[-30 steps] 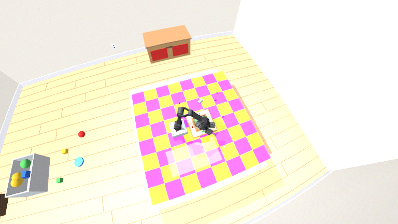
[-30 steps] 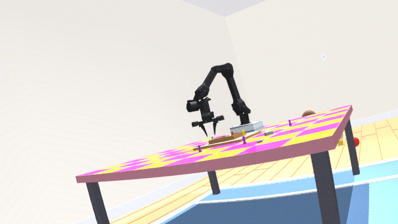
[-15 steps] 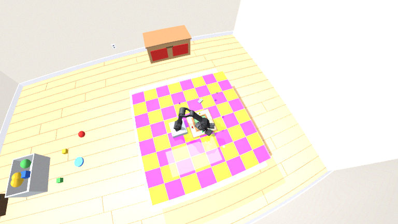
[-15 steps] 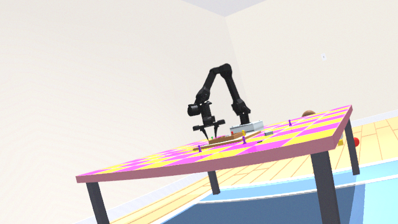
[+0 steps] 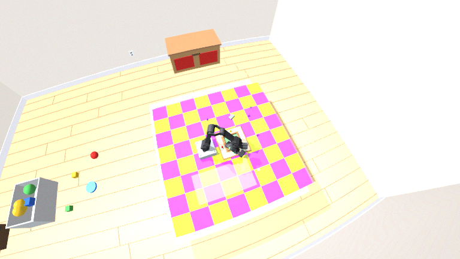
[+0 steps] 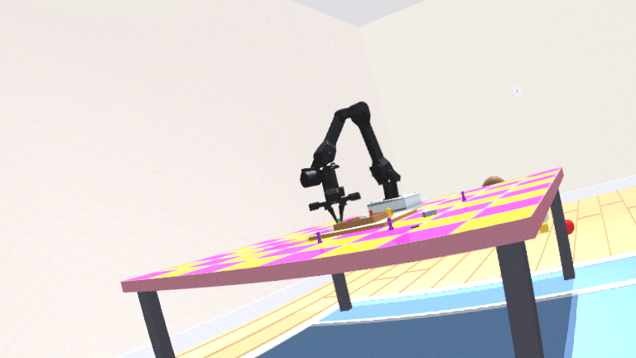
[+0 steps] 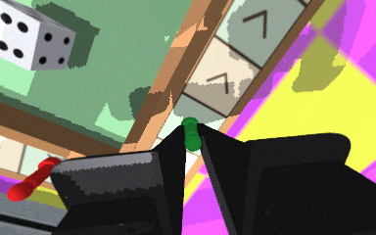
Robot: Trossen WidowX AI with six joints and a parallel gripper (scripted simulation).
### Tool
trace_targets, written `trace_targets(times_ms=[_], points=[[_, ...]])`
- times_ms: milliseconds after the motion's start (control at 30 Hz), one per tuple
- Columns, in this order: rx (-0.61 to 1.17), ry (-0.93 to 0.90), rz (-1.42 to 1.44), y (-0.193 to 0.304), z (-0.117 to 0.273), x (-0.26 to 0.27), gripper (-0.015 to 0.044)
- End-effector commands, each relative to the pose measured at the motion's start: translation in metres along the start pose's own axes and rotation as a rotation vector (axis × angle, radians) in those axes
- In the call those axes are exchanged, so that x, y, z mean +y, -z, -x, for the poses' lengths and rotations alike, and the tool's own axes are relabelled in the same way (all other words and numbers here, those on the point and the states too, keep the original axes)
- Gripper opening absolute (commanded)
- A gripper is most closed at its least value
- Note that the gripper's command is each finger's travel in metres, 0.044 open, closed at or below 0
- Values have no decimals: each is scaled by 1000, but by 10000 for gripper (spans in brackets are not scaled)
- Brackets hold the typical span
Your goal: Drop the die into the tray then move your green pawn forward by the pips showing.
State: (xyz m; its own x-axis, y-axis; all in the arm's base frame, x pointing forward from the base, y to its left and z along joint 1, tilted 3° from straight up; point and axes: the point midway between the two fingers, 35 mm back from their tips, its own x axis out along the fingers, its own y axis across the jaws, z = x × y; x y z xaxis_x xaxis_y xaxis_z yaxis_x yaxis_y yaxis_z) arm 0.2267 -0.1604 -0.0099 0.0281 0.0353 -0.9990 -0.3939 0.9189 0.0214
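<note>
My gripper (image 7: 190,129) (image 6: 338,220) is shut on the green pawn (image 7: 192,141), with a fingertip on each side of it. The pawn is over a light square of the arrow track on the board (image 7: 220,80) (image 6: 323,236); its foot is hidden. The white die (image 7: 20,36) lies inside the green-floored tray (image 7: 183,54), cut off by the wrist view's left edge. Its large white face shows several pips and its grey side face shows several too. The red pawn (image 7: 33,180) (image 5: 222,147) is on the track left of the gripper. The yellow pawn (image 6: 389,212) is at the board's far side from the gripper.
Purple pawns (image 6: 319,237) (image 6: 389,223) (image 6: 463,195) stand on the checkered table around the board. A small grey block (image 5: 231,116) (image 6: 429,213) lies beyond the board. The arm's pale base (image 5: 207,152) (image 6: 393,203) is beside the board.
</note>
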Motion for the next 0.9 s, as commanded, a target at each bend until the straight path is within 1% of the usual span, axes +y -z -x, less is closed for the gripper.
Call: trace_targets(times_ms=[0,100,400,700,867], points=[[3,1,-3,1,-1,0,0],[3,1,-3,-1,8,-2,0],[3,3,-3,-4,64,-9,0],[3,2,-3,-1,123,-3,0],[3,2,-3,-1,127,-3,0]])
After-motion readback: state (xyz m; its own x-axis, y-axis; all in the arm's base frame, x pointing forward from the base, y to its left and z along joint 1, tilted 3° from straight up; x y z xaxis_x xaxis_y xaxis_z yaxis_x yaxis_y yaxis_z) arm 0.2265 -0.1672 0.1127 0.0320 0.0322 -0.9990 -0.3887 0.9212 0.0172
